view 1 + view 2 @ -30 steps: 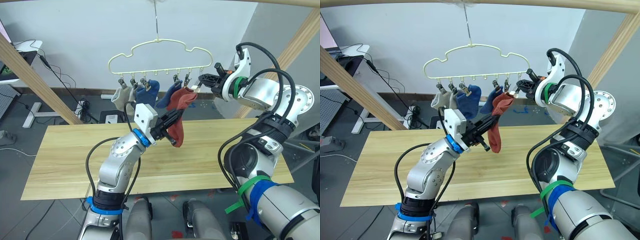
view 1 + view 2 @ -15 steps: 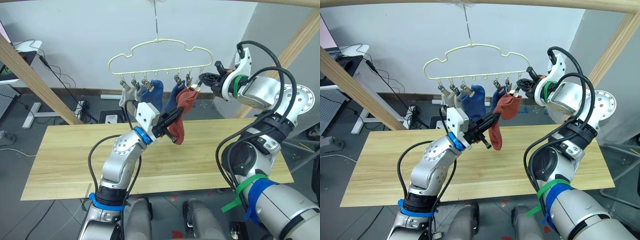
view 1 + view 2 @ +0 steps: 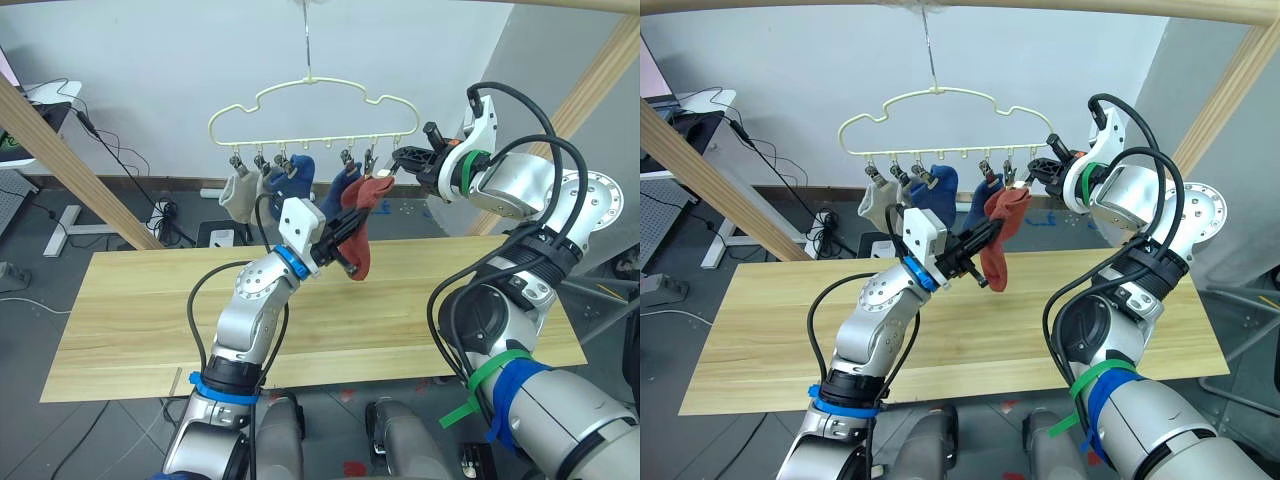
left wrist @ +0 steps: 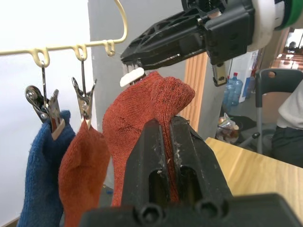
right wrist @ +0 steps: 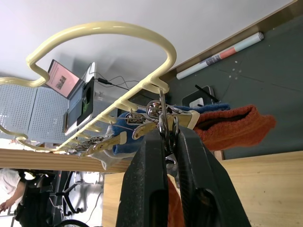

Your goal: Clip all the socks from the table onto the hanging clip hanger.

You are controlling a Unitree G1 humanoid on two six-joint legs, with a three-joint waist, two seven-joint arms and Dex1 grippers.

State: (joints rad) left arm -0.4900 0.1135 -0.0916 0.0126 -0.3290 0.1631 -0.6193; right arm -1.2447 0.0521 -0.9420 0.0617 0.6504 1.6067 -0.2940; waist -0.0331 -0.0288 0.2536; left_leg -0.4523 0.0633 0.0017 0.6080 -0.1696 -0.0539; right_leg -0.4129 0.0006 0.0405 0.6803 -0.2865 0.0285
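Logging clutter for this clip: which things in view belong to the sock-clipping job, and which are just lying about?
Job: clip hanger; rust-red sock held in left pincer; right pincer at end clip; hung socks; table.

Lying about: water bottle; floor cables; rolled paper.

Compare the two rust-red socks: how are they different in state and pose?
The red sock on the clip hangs free from one grey clip, limp. The red sock in the left gripper is pinched between the left gripper fingers, its top bunched up under the right gripper, which is closed on the end clip. Both share the same colour and knit.
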